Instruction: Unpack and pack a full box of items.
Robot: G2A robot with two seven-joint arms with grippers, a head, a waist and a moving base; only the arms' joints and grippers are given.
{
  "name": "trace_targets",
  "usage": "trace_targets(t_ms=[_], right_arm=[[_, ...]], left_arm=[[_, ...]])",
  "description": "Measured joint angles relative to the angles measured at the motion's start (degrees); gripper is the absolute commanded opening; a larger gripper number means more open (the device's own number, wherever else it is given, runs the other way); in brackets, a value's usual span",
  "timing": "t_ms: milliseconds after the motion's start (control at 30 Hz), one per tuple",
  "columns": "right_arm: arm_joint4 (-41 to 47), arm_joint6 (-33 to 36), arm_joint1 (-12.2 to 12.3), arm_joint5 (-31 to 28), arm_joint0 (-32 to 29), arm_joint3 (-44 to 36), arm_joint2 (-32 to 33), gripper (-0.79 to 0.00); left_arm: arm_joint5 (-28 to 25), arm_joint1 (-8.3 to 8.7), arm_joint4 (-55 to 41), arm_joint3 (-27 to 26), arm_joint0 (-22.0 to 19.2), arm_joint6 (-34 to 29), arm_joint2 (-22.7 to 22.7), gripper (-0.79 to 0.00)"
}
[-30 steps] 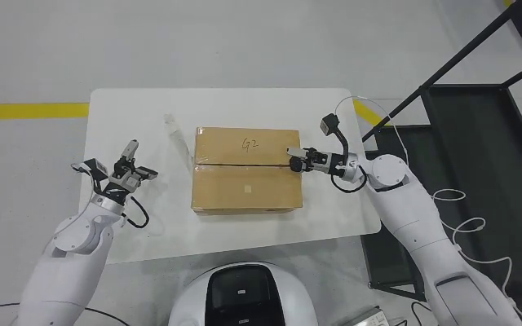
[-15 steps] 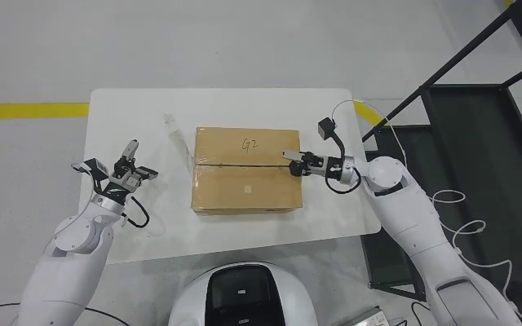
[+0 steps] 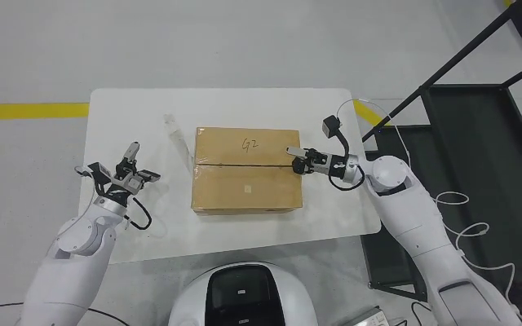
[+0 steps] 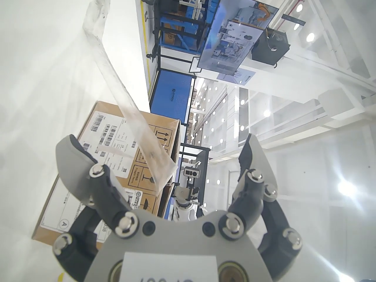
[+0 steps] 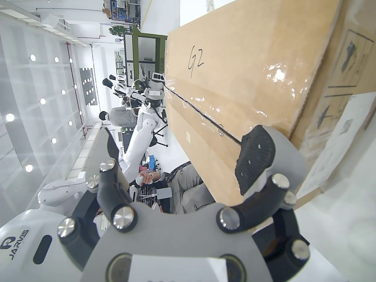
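Since half a second ago the right gripper [image 3: 292, 158] has drawn back a little along the top of the box [image 3: 247, 183] toward its right edge, while the left gripper [image 3: 139, 163] has sunk very slightly toward the robot and the box has not shifted. That closed cardboard box sits in the middle of the white table [image 3: 326, 114], its two top flaps meeting in a taped seam [image 3: 245, 164] that runs from left to right. At the right end of this seam is the right gripper, fingers spread apart and holding nothing. In the right wrist view, one dark ribbed pad [image 5: 254, 155] lies over the seam just inside the box's right edge, though contact cannot be judged, and the other finger [image 5: 110, 151] is clear of the cardboard. Over the table to the left of the box, well apart from it, the left gripper [image 4: 160, 148] points at the labelled left side, its fingers wide apart and empty. Between that gripper and the box, a clear strip [image 3: 175, 134] lies on the table just beside the box's far left corner.
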Motion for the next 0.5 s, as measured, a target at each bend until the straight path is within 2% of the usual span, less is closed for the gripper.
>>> trace_targets(t_ms=[233,500], right_arm=[[-0.01,0.0,0.0,-0.01,0.0,0.01,0.0,0.0],[-0.01,0.0,0.0,-0.01,0.0,0.01,0.0,0.0]], left_arm=[[3.2,-0.66,-2.26,1.72,0.52,-0.03,0.57,0.0],[2.0,-1.3,-4.9,2.97,-0.51,-1.35,1.26,0.0]])
